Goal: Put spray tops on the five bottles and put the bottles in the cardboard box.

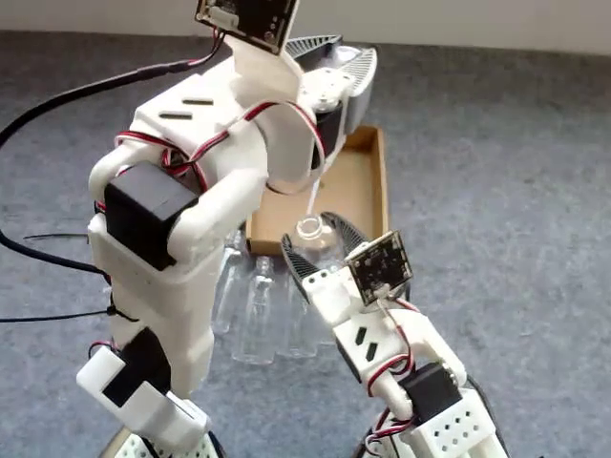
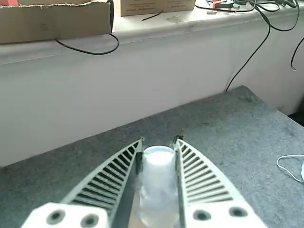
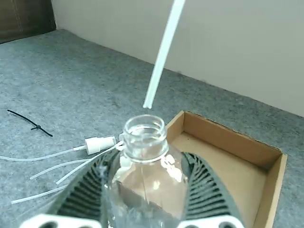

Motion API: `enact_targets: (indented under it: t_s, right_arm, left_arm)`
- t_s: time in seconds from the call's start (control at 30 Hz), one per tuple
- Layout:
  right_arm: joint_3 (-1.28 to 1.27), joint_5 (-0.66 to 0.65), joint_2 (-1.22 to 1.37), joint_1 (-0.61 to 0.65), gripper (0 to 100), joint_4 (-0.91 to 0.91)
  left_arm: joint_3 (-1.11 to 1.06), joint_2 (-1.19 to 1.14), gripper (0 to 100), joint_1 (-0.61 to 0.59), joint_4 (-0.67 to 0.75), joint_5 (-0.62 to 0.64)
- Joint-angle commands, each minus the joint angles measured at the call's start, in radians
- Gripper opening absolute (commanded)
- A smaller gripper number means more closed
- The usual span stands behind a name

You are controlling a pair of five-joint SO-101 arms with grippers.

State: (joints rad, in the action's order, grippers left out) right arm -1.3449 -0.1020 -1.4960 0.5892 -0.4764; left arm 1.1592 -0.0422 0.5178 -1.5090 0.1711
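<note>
Clear plastic bottle (image 3: 142, 178) looks empty, so I rate it light, thin-walled and slick; too much squeeze will dent it. Right jaws pinch it at the shoulder just under the open neck, upright, beside the near edge of the shallow brown cardboard box (image 3: 228, 161). Good hold point, it leaves the neck free. White plastic spray top (image 2: 157, 171) is stiff at the cap, but its thin white dip tube (image 3: 164, 52) looks whippy. Left jaws clamp the cap from both sides, left arm reared high above bottle and box. Tube hangs with its tip just above the neck, not in yet. Other clear bottles (image 1: 253, 305) lie on the grey felt tabletop (image 1: 516, 191) beside my left arm; spare spray tops (image 3: 97, 144) lie near.
</note>
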Motion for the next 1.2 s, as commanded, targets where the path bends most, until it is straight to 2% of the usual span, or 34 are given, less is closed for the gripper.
enact_targets:
  t_s: [0.0, 0.33, 0.7, 1.17]
  right_arm:
    - [0.012, 0.012, -0.018, 0.002, 0.5, -0.007]
    - [0.077, 0.060, -0.016, 0.002, 0.5, -0.059]
    - [0.137, 0.103, -0.018, 0.007, 0.5, -0.091]
    - [0.128, 0.101, -0.021, 0.007, 0.5, -0.091]
  left_arm:
    - [0.001, 0.001, 2, 0.013, -0.003, 0.011]
    - [-0.005, -0.001, 2, 0.013, -0.048, 0.011]
    - [-0.114, 0.007, 2, 0.019, -0.037, 0.012]
    - [-0.117, 0.001, 2, 0.018, 0.092, 0.003]
